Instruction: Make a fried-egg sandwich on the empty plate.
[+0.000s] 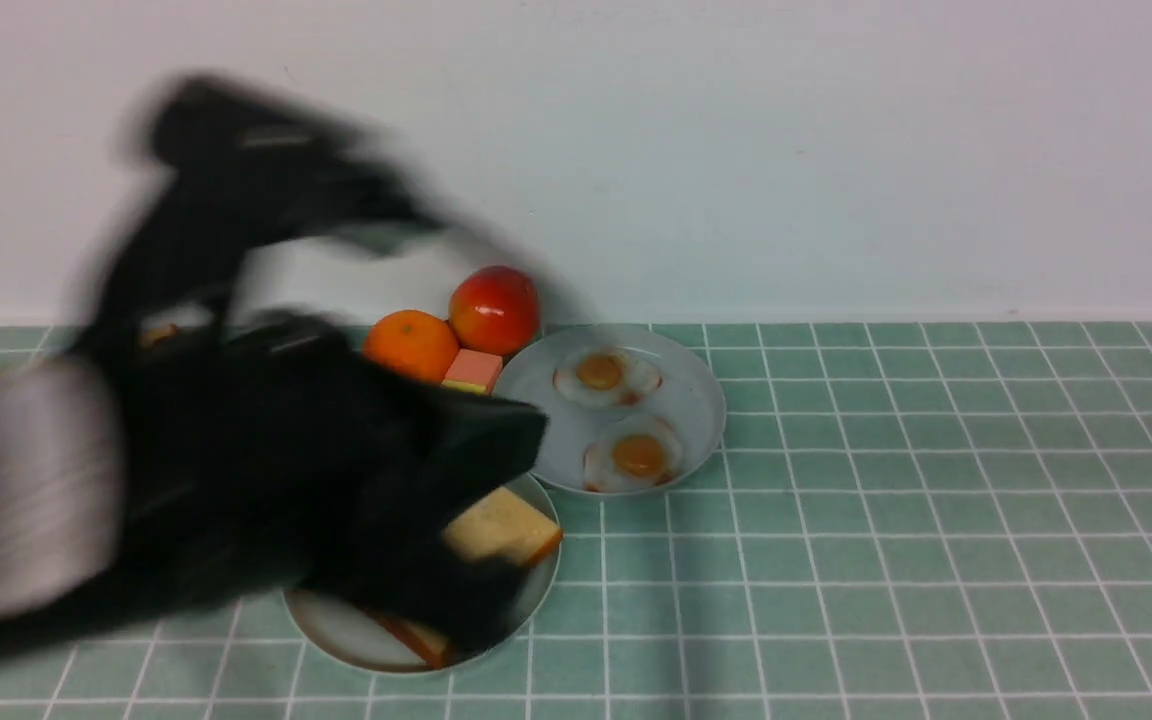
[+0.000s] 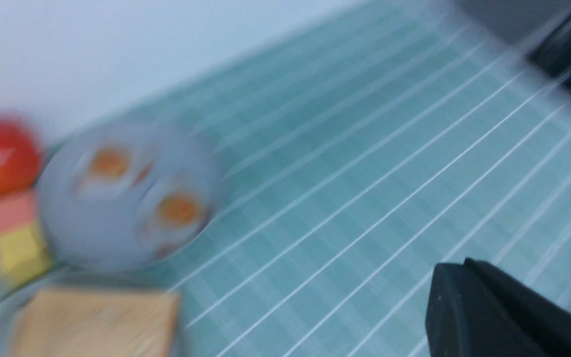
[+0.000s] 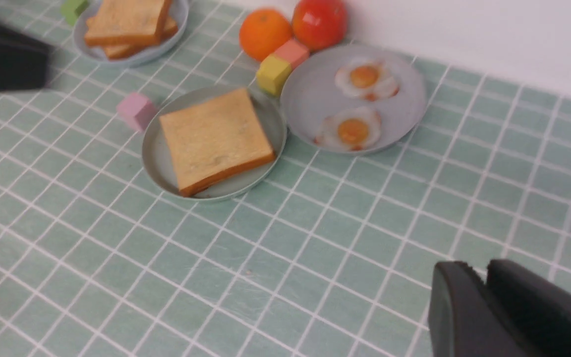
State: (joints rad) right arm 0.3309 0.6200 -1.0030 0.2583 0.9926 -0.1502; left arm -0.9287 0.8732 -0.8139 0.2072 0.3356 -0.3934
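- While toast (image 3: 214, 139) lies on the mint plate (image 3: 154, 153), my left claw (image 2: 456, 270) hovers over it, pinched empty.
- Nearest fried egg (image 3: 352, 131) lies just right of that plate; right claw (image 3: 484, 270) narrow, empty.

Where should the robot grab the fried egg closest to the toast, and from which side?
Probably its thin white edge on the open-table side, approached from above: the fried egg lies flat in the shallow plate, and the other egg sits behind it.
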